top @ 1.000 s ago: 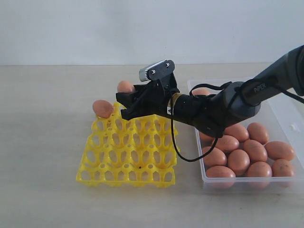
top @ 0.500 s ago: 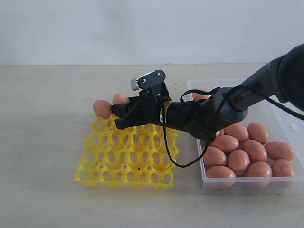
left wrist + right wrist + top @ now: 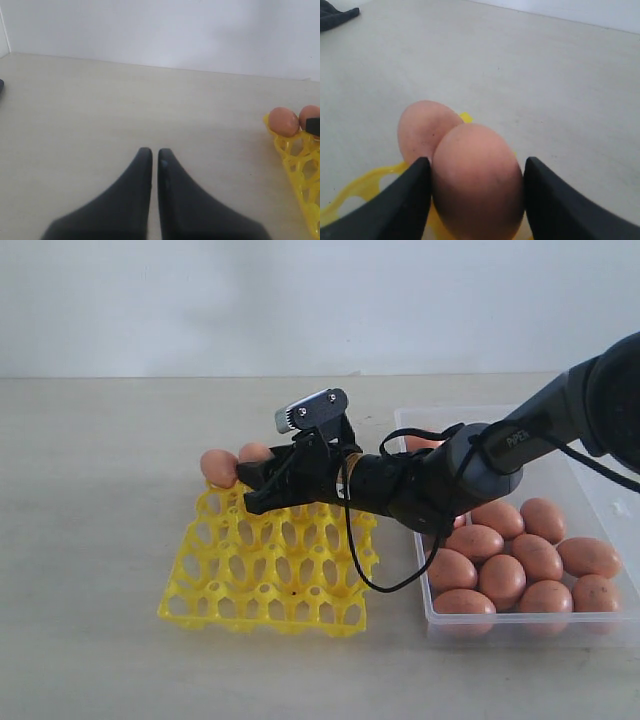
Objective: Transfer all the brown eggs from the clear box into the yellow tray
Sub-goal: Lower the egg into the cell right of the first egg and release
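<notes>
Right end effector (image 3: 248,483) is stretched out low over the far edge of the yellow tray (image 3: 270,575), with one brown egg (image 3: 477,185) standing between its two black fingers (image 3: 395,205). The fingers sit wide apart and close against the egg on either side. From the wrist camera it cannot be told whether they press on it or stand just clear of it. This egg rests at the tray's far row, touching a second egg (image 3: 218,467) that sits in the far left corner cup. All the other cups of the tray are bare. More brown eggs (image 3: 502,580) lie bunched together in the clear box (image 3: 520,628), which stands on the desk (image 3: 90,540) just beside the tray, on its right. Left end effector (image 3: 154,155) hangs over bare desk well to the left of the tray, its fingers drawn almost together and holding nothing.
</notes>
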Controlling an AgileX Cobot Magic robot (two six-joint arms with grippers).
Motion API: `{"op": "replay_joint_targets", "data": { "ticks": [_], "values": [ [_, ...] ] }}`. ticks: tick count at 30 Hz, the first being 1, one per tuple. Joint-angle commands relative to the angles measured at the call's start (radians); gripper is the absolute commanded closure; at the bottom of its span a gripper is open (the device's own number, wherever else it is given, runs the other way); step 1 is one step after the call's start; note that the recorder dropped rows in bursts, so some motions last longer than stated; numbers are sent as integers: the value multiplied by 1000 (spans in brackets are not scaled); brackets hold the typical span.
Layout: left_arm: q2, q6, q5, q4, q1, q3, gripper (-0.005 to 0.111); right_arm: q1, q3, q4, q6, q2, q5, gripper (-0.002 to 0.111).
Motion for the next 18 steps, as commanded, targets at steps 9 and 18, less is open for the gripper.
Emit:
{"op": "replay_joint_targets", "data": {
  "ticks": [9, 18],
  "values": [
    [-3, 4, -8, -1, 3, 4, 103, 1, -3, -2, -27, 1, 2, 57],
    [-3, 4, -8, -1, 3, 4, 103, 1, -3, -4, -27, -4, 2, 43]
  ]
}}
